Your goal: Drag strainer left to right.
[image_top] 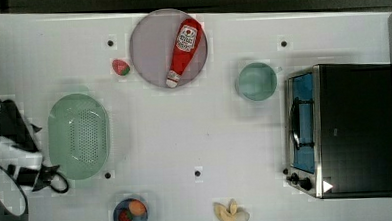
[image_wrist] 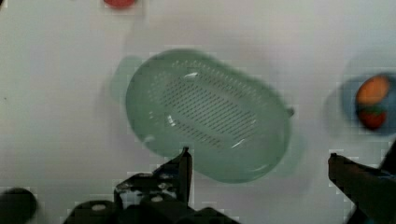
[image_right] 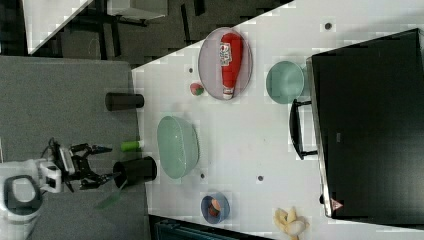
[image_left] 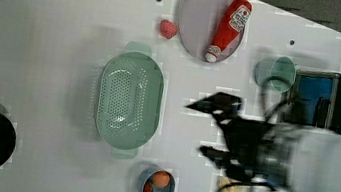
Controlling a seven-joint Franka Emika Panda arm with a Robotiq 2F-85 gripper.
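Mint-green strainer (image_top: 78, 136) sits at our top view's nine o'clock, untouched; gripper (image_wrist: 259, 161) hovers above it, jaws wide, presumably readying a rim hold.

The arm has rounded white link shells with black joints. Its black end effector (image_right: 102, 165) ends in two slim dark fingers (image_wrist: 184, 168). Black cables loop around the wrist.

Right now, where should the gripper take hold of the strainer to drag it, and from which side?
Probably the strainer's wide rim, from above: it sits upright with the rim flaring out, so one finger can go inside and one outside. The open gripper is wide enough.
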